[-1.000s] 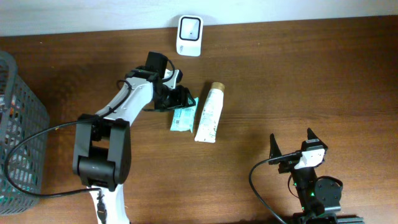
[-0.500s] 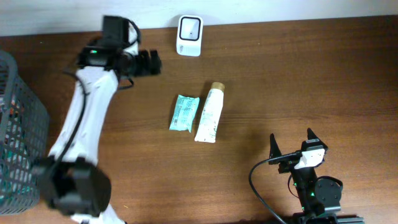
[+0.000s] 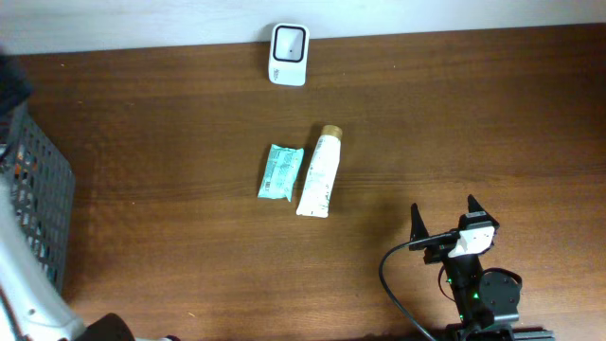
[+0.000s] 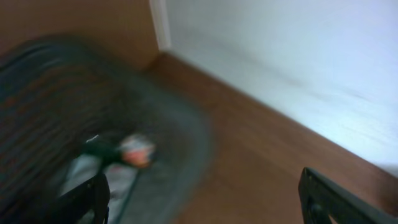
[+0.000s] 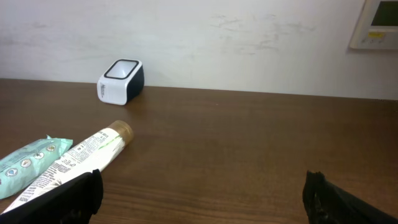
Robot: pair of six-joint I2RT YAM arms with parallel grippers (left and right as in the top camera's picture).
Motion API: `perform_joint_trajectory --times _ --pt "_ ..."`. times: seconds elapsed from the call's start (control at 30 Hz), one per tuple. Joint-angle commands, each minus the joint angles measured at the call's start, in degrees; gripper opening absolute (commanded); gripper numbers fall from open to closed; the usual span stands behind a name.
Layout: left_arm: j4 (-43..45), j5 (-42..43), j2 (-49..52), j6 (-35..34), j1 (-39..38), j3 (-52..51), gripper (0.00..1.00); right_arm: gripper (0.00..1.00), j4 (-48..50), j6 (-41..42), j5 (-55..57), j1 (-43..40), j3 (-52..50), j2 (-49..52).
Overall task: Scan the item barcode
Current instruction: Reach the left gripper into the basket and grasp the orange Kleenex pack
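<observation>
I'm swinging my left gripper (image 4: 211,199) away to the basket (image 4: 74,124) at the table's left edge, jaws wide and empty. My right gripper (image 3: 445,220) is idling open. The teal packet (image 3: 280,171) is lying released mid-table beside the tube (image 3: 317,173), so I'm probably fetching another.

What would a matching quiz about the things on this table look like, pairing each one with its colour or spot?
Things:
1. scanner
2. packet
3. tube
4. basket

Descriptions:
A. dark mesh, at the table's left edge
B. white with a gold cap, lying mid-table
C. teal, lying flat beside the tube
D. small white box at the back edge, by the wall

Pairs: 1-D, 2-C, 3-B, 4-A
</observation>
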Motion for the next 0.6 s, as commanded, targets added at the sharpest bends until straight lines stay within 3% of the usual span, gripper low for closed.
perform_joint_trajectory --times 0.0,0.07,0.13,0.17,0.37,0.57 --pt "-0.52 -0.52 0.02 -2.12 7.78 -1.31 0.84 0.98 -0.24 0.0 0.07 0.33 -0.31 -0.33" --pt "0.59 -1.05 1.25 -0.35 11.39 -3.78 0.84 0.99 -0.26 0.0 0.07 0.33 -0.31 -0.33" --pt "1.49 0.85 3.43 7.96 13.97 -6.34 0.84 0.98 -0.24 0.0 0.07 0.33 -0.31 -0.33" --pt "1.53 1.4 4.42 10.23 14.75 -7.23 0.79 0.98 -0.26 0.0 0.07 0.33 -0.31 -0.33" --pt "7.45 8.0 11.56 24.17 16.83 -11.43 0.82 0.98 -0.24 0.0 0.07 0.33 -0.31 -0.33" --pt "10.23 7.98 19.12 25.18 16.81 -11.43 0.8 0.98 -0.26 0.0 0.07 0.33 -0.31 -0.33"
